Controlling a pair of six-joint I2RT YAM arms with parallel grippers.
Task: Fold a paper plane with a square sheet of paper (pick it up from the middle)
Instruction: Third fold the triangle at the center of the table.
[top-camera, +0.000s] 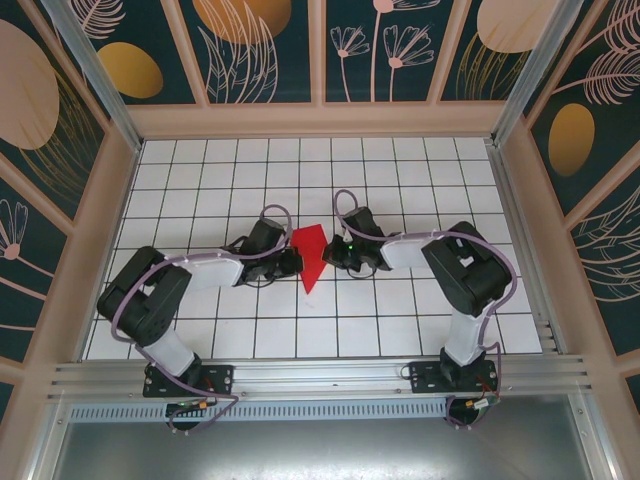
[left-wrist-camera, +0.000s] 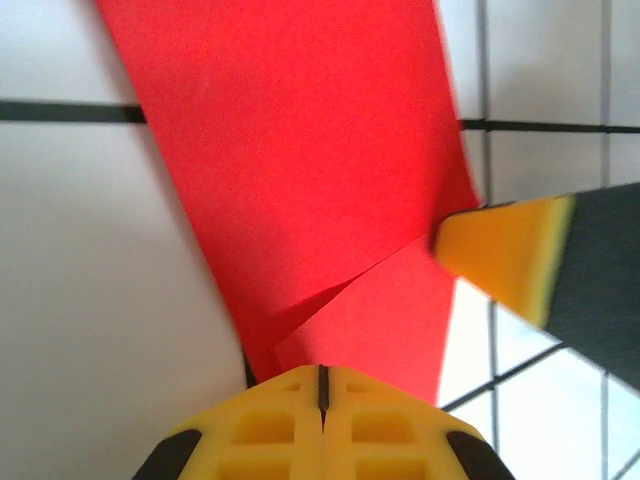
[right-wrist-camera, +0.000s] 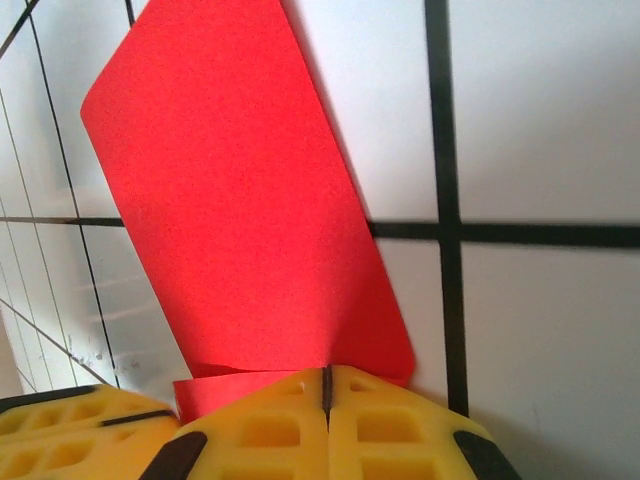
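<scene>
The paper (top-camera: 310, 256) lies mid-worktop (top-camera: 400, 180), already folded into a narrow dart with its point near. A flap looks loose, so final creasing seems left. Both the left fingers (left-wrist-camera: 260, 430) and right fingers (right-wrist-camera: 260, 430) are closed, tips at its edges.

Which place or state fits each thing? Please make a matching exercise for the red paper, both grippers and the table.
Column one
1. folded bright red paper sheet
2. left yellow-fingered gripper
3. right yellow-fingered gripper
4. white grid-lined table

Column two
A. shut, at the paper's right edge in the top view
B. under everything, crossed by black lines
C. lying between both grippers
D. shut, at the paper's left edge in the top view

Pairs: 1-C, 2-D, 3-A, 4-B
</scene>
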